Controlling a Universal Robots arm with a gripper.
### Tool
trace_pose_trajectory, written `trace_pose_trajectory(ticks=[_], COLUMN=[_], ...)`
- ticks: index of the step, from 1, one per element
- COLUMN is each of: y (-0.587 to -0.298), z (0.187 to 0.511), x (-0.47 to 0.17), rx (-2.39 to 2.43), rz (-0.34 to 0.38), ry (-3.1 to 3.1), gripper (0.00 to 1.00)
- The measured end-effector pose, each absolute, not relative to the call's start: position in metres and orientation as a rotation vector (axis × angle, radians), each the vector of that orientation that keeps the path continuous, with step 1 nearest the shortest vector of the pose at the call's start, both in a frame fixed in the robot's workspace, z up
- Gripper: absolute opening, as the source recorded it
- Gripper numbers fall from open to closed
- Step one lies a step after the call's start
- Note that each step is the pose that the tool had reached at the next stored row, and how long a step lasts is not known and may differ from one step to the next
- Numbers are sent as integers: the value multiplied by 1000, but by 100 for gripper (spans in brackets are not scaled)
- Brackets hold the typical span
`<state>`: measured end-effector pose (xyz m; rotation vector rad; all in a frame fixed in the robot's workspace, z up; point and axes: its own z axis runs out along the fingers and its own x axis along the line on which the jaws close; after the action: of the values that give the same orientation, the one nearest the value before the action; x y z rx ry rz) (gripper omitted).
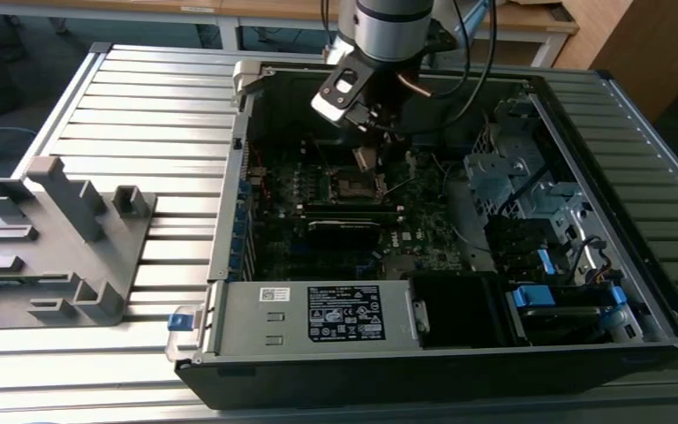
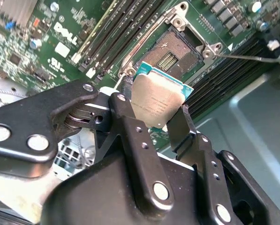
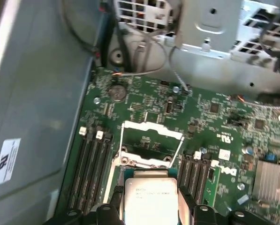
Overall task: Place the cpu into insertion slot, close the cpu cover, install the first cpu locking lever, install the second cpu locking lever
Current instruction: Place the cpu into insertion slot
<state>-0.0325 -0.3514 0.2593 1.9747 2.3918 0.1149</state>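
The end effector (image 2: 154,111) is clamped on the cpu (image 2: 159,98), with one finger on each side. The cpu hangs tilted in the air, just above the open insertion slot (image 2: 173,50) on the green motherboard (image 2: 36,51). The cpu cover (image 3: 154,129) stands flipped up. The computer case (image 1: 433,371) lies on the ribbed worktop (image 1: 139,97).

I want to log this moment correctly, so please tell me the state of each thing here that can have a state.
gripper: shut on the cpu.
cpu: held above the motherboard, not yet in the socket.
socket: uncovered and empty.
cpu cover: raised open.
computer case: side open, board exposed.
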Motion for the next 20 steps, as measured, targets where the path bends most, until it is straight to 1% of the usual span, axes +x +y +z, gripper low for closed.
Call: trace_pose_trajectory(ticks=[10,15,20], y=[-351,-351,-351], z=[258,258,255], x=[-33,-33,-39], rx=[2175,2190,2178], rz=[109,108,132], ry=[2202,2187,2176], gripper=[54,54,54])
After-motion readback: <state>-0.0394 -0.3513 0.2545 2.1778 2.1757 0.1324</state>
